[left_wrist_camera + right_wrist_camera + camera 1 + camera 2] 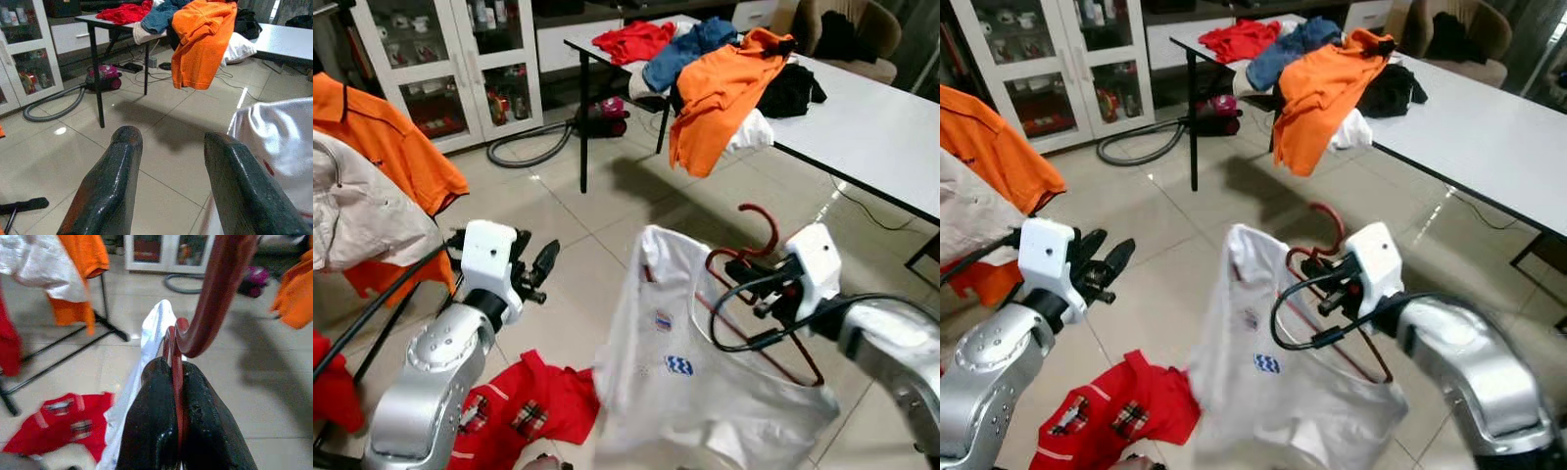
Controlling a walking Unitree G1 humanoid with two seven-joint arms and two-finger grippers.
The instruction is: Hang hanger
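My right gripper (744, 266) is clamped tight on the dark red hanger (756, 257), its 2 black fingers (151, 431) pressed on the neck just below the hook, which curls up and over the pincer. A white shirt (680, 377) hangs from the hanger under and to the left of the pincer, its body drooping toward the tiled floor (578, 220), just above a red shirt (524, 406) lying there. My left gripper (536, 272) sits well apart on the other side of the white shirt, fingers spread with nothing between them. The clothes rack (58, 352) with an orange shirt (386, 147) and a pale garment (357, 211) stands beyond the left pincer, far to the left of the right one. I judge the step in hand is carrying the loaded hanger to that rack. To do it well I keep the grip firm on the neck, hold the hook upright and free, turn toward the rack, lift so the hem clears the floor, and approach the rail from above so the hook's open side drops over it. I would release only once the hook bears the weight, and use the left pincer to steady the cloth if it swings.
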